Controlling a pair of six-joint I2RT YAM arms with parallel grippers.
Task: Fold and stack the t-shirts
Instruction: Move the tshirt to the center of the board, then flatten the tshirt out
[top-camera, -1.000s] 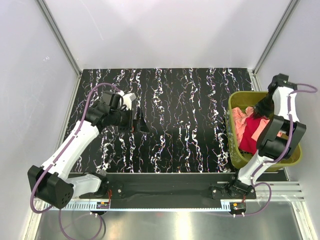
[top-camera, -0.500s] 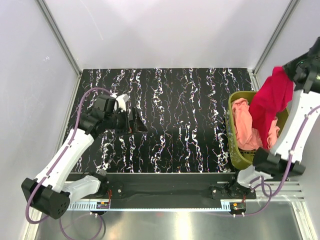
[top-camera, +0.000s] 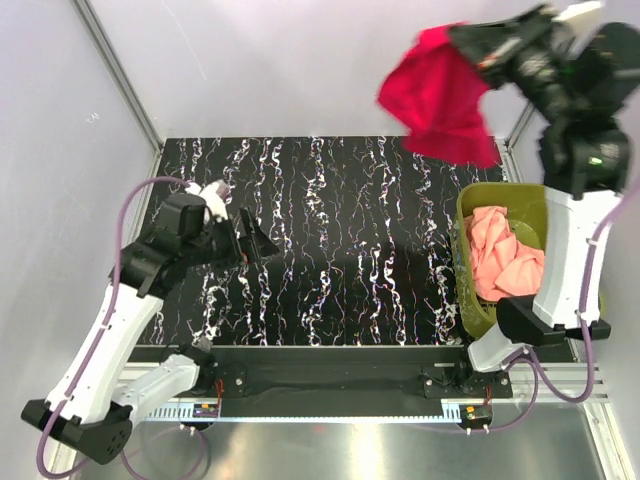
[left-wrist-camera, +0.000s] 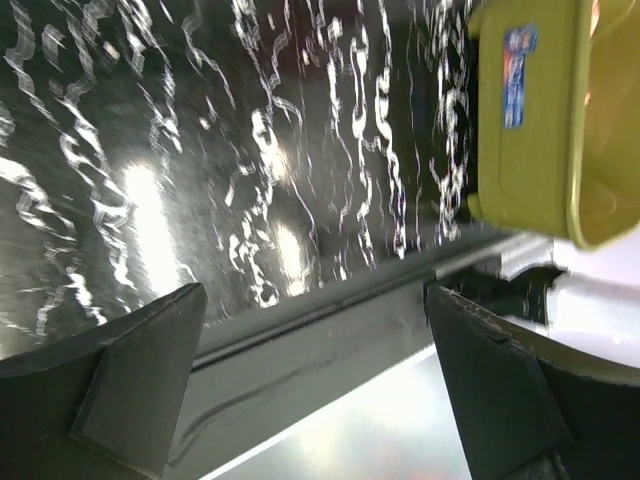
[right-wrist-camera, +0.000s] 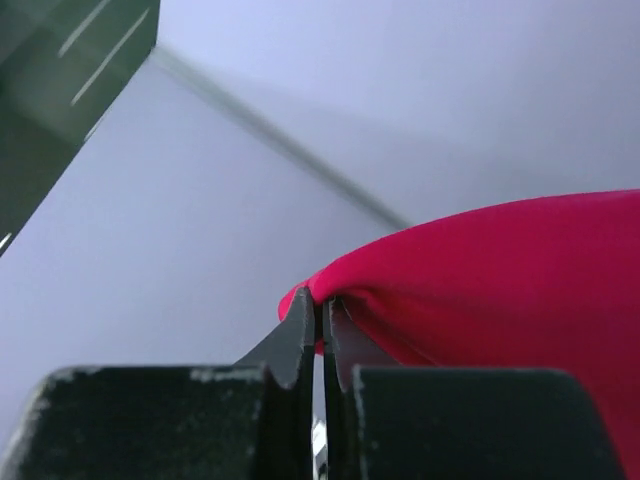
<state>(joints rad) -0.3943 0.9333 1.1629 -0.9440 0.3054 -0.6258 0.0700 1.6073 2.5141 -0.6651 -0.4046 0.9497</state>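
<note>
**Crimson shirt held high, pink one in the basket**

The left gripper (top-camera: 258, 243) hovers over the left side of the black marbled table (top-camera: 350, 230), its claw wide apart and holding nothing. At the right edge, the pale pink t-shirt (top-camera: 500, 255) lies crumpled in the olive basket (top-camera: 466, 215). Farther back and high up, the right gripper (top-camera: 460, 38) is clamped on the crimson t-shirt (top-camera: 440, 95), which hangs free.

White arm links (top-camera: 105, 345), black joints (top-camera: 100, 432); purple cables (top-camera: 117, 262) alongside; black jaws, tips apparently wedge-shaped.
</note>
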